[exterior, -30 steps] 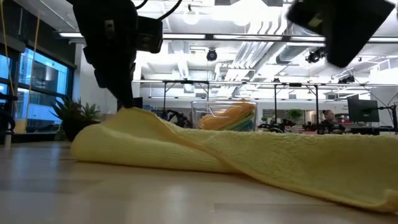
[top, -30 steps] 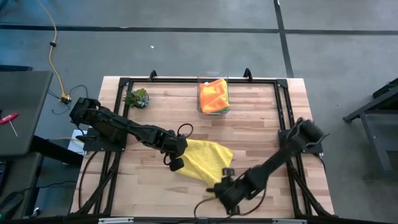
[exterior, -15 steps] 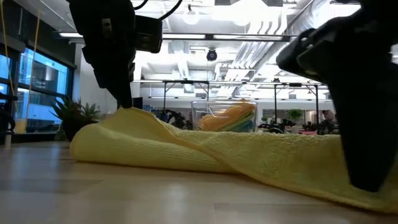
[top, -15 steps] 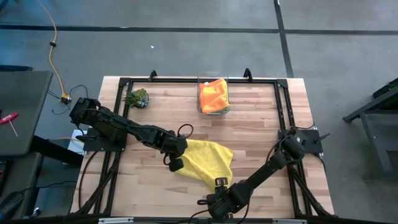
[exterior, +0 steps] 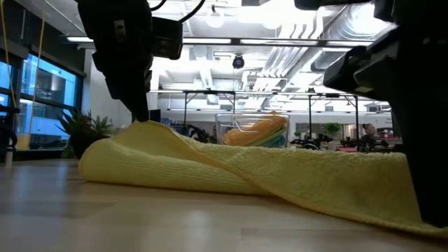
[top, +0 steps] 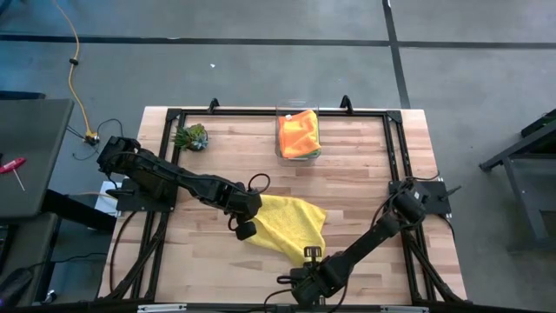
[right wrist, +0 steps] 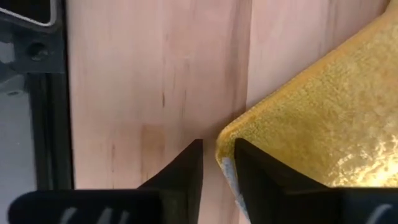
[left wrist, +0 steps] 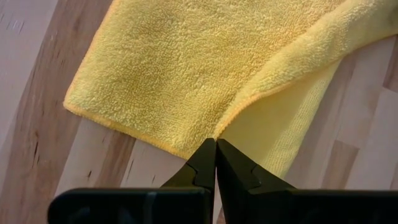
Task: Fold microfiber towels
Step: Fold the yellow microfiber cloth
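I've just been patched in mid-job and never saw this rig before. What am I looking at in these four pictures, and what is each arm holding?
Two dark robot arms work at a wooden table. One picture looks straight down from above, one looks level across the tabletop, and two come from cameras on the arms' wrists.

On the table lies a yellow towel, partly lifted and creased. At the far edge stands a clear box with an orange towel on top inside, and a small leafy clump sits towards the left.

The left gripper is shut, pinching a yellow towel edge. The right gripper is at the towel's corner near the table's front edge, its fingers either side of that corner with a gap between them, so no firm grip shows yet.
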{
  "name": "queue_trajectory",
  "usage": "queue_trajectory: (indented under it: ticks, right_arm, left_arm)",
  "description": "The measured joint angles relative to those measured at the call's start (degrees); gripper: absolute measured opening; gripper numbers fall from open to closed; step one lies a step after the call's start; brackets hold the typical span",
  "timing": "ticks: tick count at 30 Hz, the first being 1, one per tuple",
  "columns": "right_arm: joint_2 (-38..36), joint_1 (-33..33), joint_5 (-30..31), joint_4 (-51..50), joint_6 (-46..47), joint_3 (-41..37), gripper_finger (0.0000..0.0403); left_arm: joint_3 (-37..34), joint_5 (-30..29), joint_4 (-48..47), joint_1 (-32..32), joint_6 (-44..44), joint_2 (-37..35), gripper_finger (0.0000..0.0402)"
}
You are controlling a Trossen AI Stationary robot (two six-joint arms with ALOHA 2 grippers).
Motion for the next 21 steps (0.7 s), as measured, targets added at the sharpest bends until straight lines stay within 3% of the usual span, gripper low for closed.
queue_trajectory:
  ticks: [12,17,21]
  right_arm:
    - [1.2,0.3,1.9,0.2,4.5,0.1,0.0063]
    - [1.3,0.5,1.5,0.3,5.9,0.4,0.0009]
    - [0.9,0.4,0.3,-2.1,7.0,1.1,0.0004]
  left_arm:
    - [0.0,0.0,0.0,0.0,-0.6,0.0,0.0000]
    - [0.0,0.0,0.0,0.0,-0.6,0.0,0.0000]
    - [0.0,0.0,-0.2,0.0,-0.8,0.0,0.0000]
